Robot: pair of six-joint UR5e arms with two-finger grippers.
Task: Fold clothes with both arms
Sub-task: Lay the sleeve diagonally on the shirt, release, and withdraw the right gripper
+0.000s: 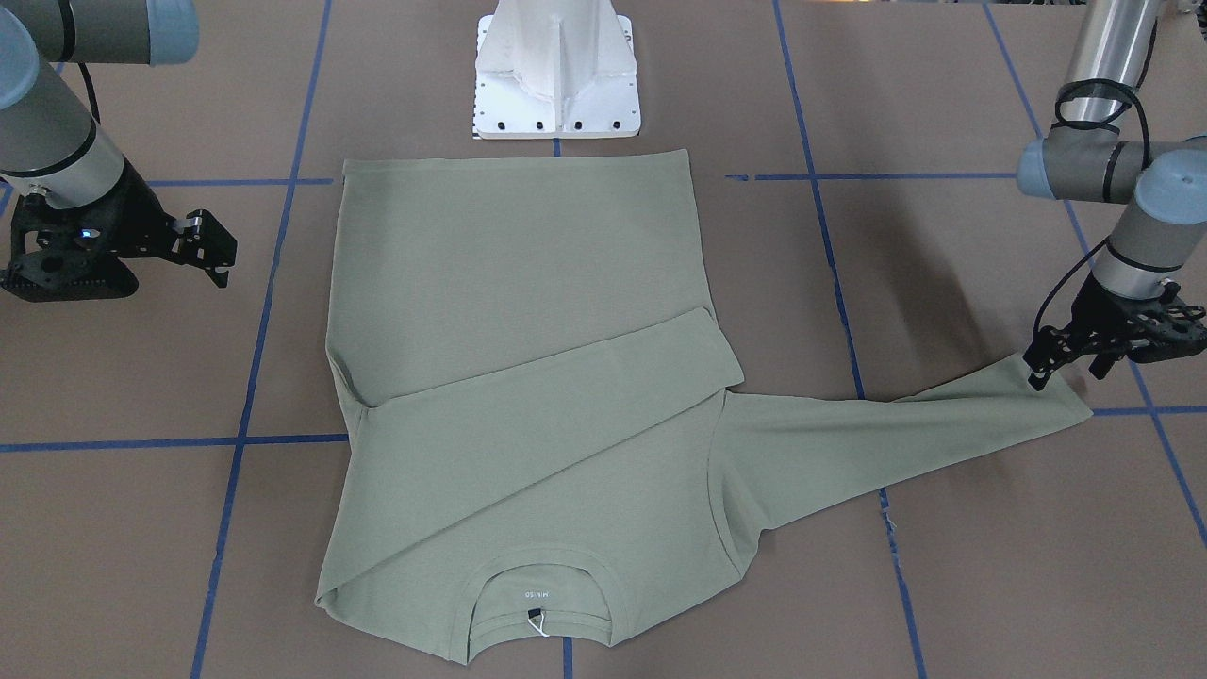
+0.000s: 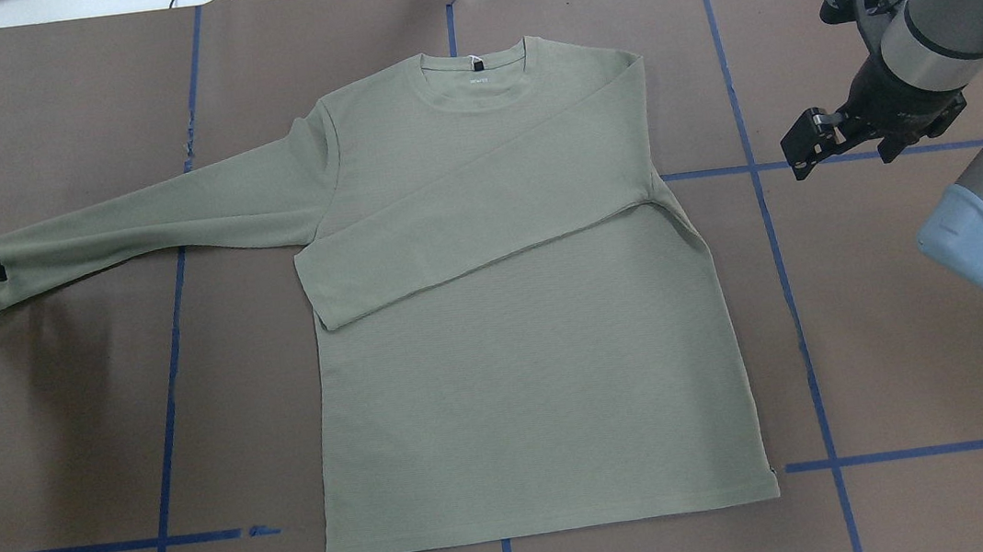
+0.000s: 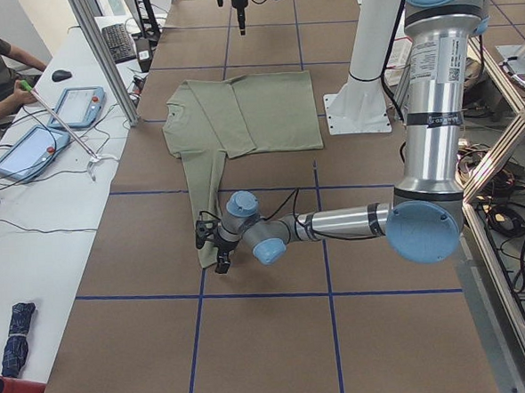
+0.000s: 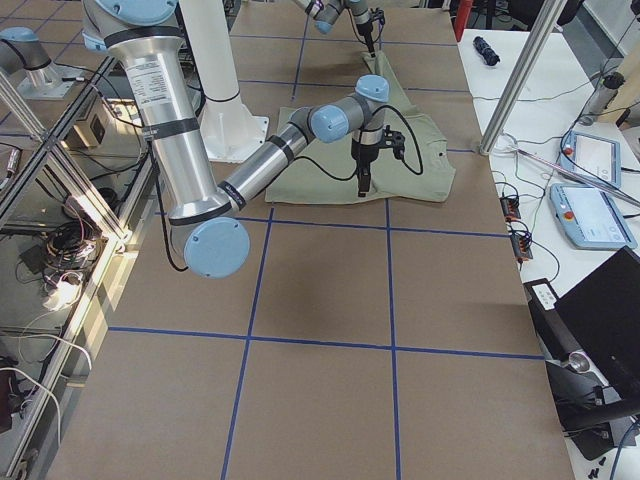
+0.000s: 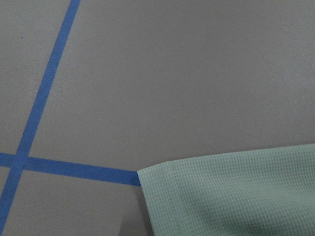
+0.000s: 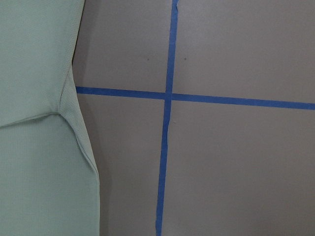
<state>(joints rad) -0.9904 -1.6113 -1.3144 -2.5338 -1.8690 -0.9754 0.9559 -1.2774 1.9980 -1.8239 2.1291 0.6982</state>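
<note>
- The olive-green shirt [image 2: 522, 384] lies flat on the table [image 2: 56, 437] in the middle of the overhead view. Its collar is toward the top of the frame and its hem toward the bottom.
- One sleeve [image 2: 485, 221] lies folded slantwise across the chest. The other sleeve [image 2: 152, 222] runs out straight, its long axis reaching from the shoulder to the far left edge of that frame and dipping slightly.
- The relation I steer by is this: the cuff [image 5: 221, 196] of the outstretched sleeve sits right at my left tool [image 1: 1067, 372], and the shirt body lies from there toward the frame's centre.
- I judge the fold must carry the cuff along the sleeve's own line, over the chest.
- The left tool's fingers stand apart at the cuff's edge. The wrist view shows the cuff corner flat on the table, beside a blue tape line [image 5: 74, 169], so I take it that nothing is gripped yet.
- My right tool [image 2: 810, 149] is spread open and empty. It hangs beside the shirt's opposite shoulder, well apart from the cuff, so the left arm is plainly the nearer one.
- Inside the neck there is small white print [image 1: 536, 594], seen upside down in the front view. It looks like "MINISO", though I cannot be sure.
- A little tag [image 1: 537, 618] hangs below the print, and I can read nothing on it.
</note>
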